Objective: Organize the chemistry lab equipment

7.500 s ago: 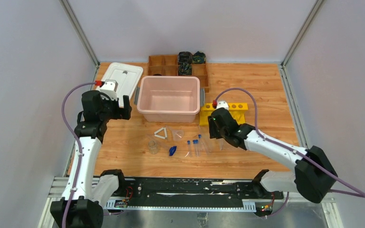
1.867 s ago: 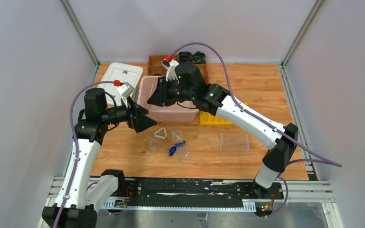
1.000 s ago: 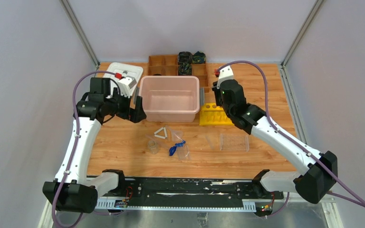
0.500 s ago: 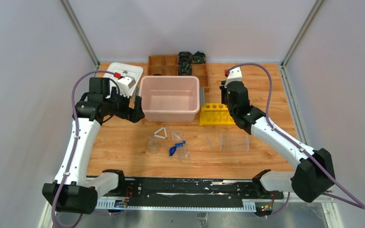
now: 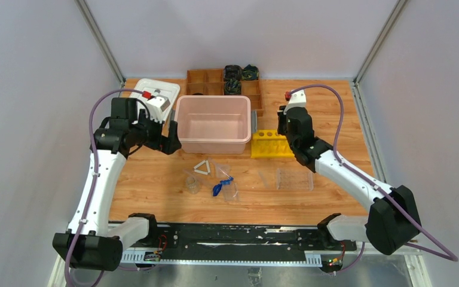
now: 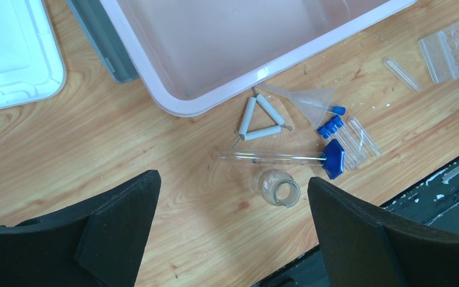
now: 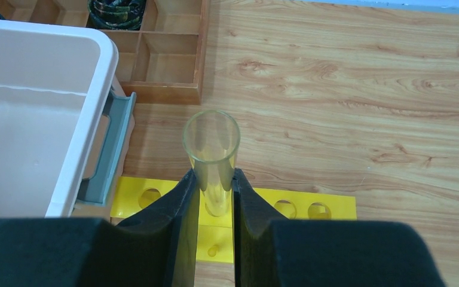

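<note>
Two grippers hang well apart, one on each side of the pink bin (image 5: 212, 98).

Our right gripper (image 7: 211, 179) has its fingers drawn in to a narrow gap around a clear tube (image 7: 210, 143). The tube stands upright, with its open mouth toward the wrist camera and its lower part pinched between the fingertips. Directly beneath the fingertips lies the yellow rack (image 7: 311, 206), its round holes showing on either side of the fingers. The tube's bottom hangs clear of the rack. The bin stands to this gripper's left, with its grey handle (image 7: 109, 154) just beside the fingers. Beyond the fingertips sits a wooden divided tray (image 7: 173, 57).

Our left gripper (image 6: 233, 182) hangs with its fingers spread wide and nothing between them. Below it, on the wooden table (image 6: 125, 137), the rest of the equipment lies in a loose cluster. A little beaker (image 6: 278, 187) sits almost under the gap between the fingers. Just beyond it a long thin tube (image 6: 269, 157) ends at a small blue piece (image 6: 333, 159). Past these lie the white triangle (image 6: 260, 118), a clear funnel (image 6: 308, 98) and, toward the right finger, several blue-capped tubes (image 6: 340, 134). The triangle lies just beside the bin's rim. Farther right are an uncapped tube (image 6: 401, 73) and a clear plate with wells (image 6: 454, 51). A white lid (image 6: 12, 60) lies off beyond the left finger.
</note>
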Controlling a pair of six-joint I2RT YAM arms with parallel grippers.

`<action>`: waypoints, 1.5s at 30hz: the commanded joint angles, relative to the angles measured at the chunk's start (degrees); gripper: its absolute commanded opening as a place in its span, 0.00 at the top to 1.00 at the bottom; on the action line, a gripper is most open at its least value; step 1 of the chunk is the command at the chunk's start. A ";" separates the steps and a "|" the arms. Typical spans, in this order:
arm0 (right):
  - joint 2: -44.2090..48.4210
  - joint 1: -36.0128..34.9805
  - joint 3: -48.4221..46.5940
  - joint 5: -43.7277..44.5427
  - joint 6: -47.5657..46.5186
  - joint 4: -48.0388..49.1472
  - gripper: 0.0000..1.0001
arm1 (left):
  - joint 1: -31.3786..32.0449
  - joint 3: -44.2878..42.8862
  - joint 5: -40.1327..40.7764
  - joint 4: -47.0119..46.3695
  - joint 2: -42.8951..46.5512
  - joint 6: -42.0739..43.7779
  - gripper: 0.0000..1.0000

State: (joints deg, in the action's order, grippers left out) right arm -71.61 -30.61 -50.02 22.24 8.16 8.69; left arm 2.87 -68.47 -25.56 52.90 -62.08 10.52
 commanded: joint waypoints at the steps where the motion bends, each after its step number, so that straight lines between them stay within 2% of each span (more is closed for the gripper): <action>1: -0.23 1.26 1.53 -0.07 1.28 3.31 1.00 | 0.31 -1.65 0.45 0.38 1.58 0.44 0.00; 29: -8.33 2.32 5.80 -0.65 3.42 8.16 1.00 | 0.32 -1.93 1.05 0.35 2.81 1.63 0.00; 34: -9.19 2.37 6.10 -0.45 4.06 8.15 0.96 | 0.34 -2.26 1.03 0.35 2.83 1.69 0.00; 38: -8.44 2.38 5.93 -0.27 4.72 6.68 0.84 | 0.29 -2.46 1.39 0.34 2.80 1.69 0.00; 45: -0.18 2.28 2.80 -0.81 7.22 -1.49 0.38 | 0.27 -2.68 2.18 0.36 3.46 1.71 0.00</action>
State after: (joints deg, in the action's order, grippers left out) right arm -77.54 -29.17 -44.75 20.97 13.04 12.91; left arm 2.87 -69.34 -24.05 53.12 -60.18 11.62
